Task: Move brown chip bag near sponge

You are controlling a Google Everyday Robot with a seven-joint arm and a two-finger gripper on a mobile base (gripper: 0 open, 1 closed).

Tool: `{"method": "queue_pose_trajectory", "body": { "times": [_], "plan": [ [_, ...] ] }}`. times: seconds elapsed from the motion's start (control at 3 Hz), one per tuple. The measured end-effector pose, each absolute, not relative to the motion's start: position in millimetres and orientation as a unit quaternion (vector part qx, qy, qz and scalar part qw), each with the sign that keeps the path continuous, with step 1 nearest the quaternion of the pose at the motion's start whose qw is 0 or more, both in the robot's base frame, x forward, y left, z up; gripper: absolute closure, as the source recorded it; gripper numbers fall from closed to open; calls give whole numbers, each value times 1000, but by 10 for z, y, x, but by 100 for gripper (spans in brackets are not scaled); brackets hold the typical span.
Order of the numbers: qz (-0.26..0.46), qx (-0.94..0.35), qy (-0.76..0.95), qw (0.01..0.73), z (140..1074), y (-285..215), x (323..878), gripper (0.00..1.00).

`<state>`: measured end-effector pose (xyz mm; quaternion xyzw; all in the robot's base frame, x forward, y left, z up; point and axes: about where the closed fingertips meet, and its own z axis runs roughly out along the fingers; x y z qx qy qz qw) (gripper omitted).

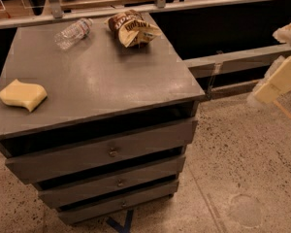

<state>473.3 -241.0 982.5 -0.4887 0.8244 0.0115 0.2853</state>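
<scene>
The brown chip bag lies crumpled at the far right of the grey cabinet top. The pale yellow sponge lies at the near left of the same top. My gripper is at the right edge of the view, over the floor, well to the right of the cabinet and apart from both things. Only part of it shows.
A clear plastic water bottle lies at the far left of the top, next to the bag. The cabinet has three drawers in front. A dark counter with a rail runs behind. Speckled floor lies to the right.
</scene>
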Motion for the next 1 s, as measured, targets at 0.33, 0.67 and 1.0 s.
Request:
{"method": "queue_pose_trajectory", "body": {
  "times": [0.33, 0.67, 1.0],
  "plan": [
    [33, -409, 840, 354, 9780, -2478, 5085, 0],
    [28, -365, 839, 403, 9753, -2371, 5530, 0],
    [9, -329, 824, 461, 9867, -2220, 6060, 0]
  ]
}}
